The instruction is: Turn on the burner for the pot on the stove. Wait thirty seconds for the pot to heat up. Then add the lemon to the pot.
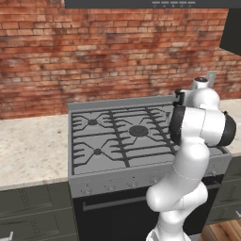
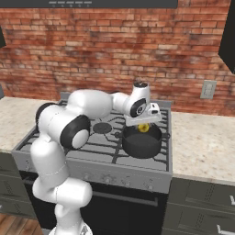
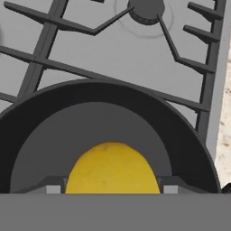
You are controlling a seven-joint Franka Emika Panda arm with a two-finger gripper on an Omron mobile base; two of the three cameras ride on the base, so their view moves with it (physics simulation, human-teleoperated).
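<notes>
The dark pot [image 2: 142, 143] stands on the right front grate of the steel stove [image 2: 92, 146]. Just above its mouth hangs the yellow lemon [image 2: 143, 127], with my gripper [image 2: 143, 124] shut on it from above. In the hand view the lemon [image 3: 113, 169] sits between the two finger tips [image 3: 53, 188], right over the pot's dark floor [image 3: 113, 122]. Beyond the pot's rim the hand view shows a back burner [image 3: 145, 10]. From the left base the stove [image 1: 94, 136] lies with my white arm [image 1: 197, 127] across its right side.
Small knobs [image 2: 108, 178] line the stove front above the black oven door [image 2: 119, 211]. Speckled counters flank it on the left [image 1: 28, 146] and the right [image 2: 202, 142]. A brick wall with an outlet [image 2: 208, 89] stands behind, and a hood hangs overhead.
</notes>
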